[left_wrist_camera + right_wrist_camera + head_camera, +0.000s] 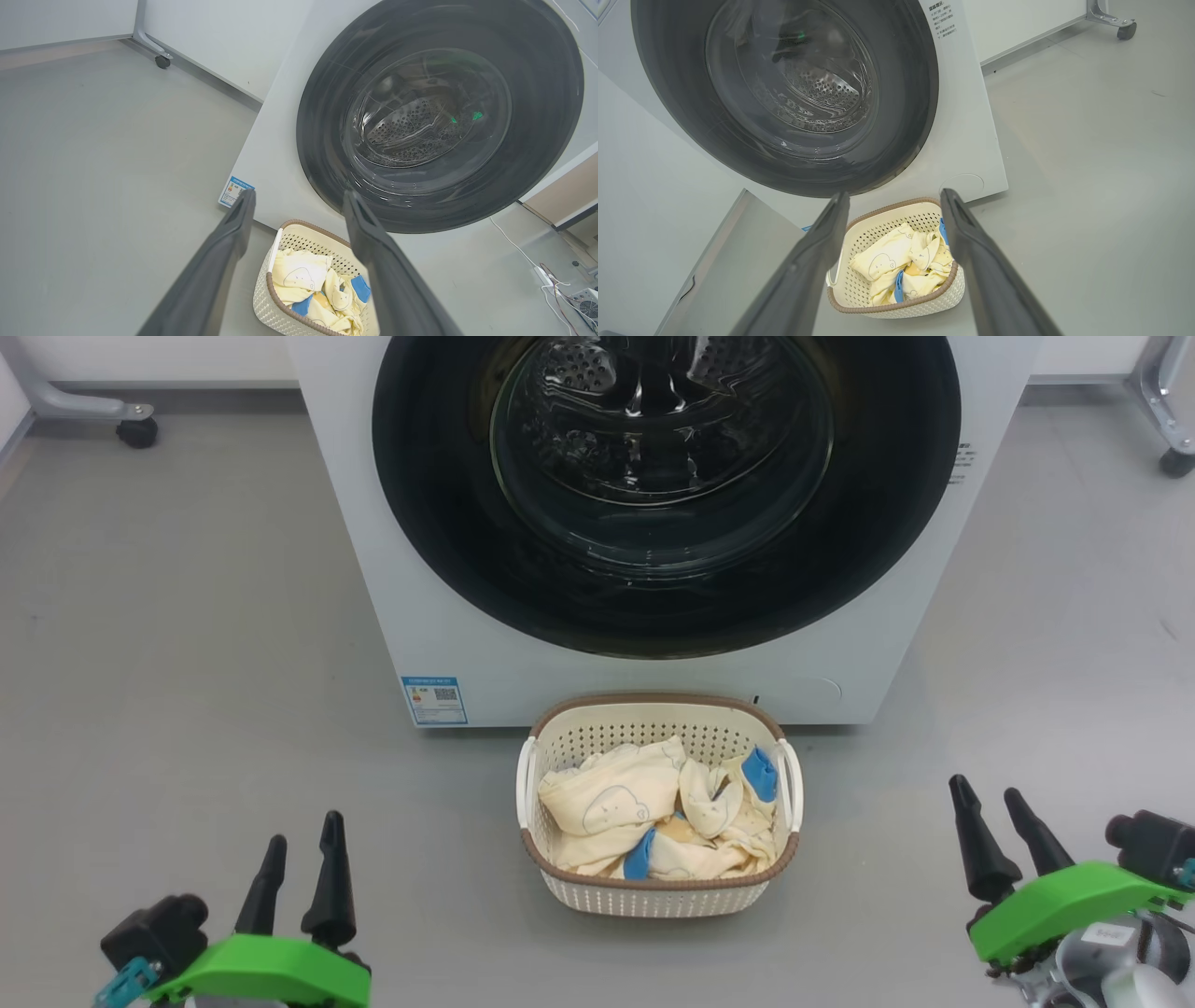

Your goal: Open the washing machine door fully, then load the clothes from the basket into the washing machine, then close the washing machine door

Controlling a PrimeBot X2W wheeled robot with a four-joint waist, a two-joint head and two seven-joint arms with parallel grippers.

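Flagging risk: left end effector (303, 835) and right end effector (986, 791) hang released, empty, washing machine door (429, 476) shut, basket (653, 700) of clothes (607, 798) on floor just before it, so grip may slip off glossy ring or swinging door could clip basket.

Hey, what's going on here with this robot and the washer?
Nothing is being handled yet. The robot faces the washing machine, whose washing machine door is shut. The basket sits on the floor right in front of it, with the clothes piled inside. The left gripper and right gripper hover low on either side of the basket, both open and empty.
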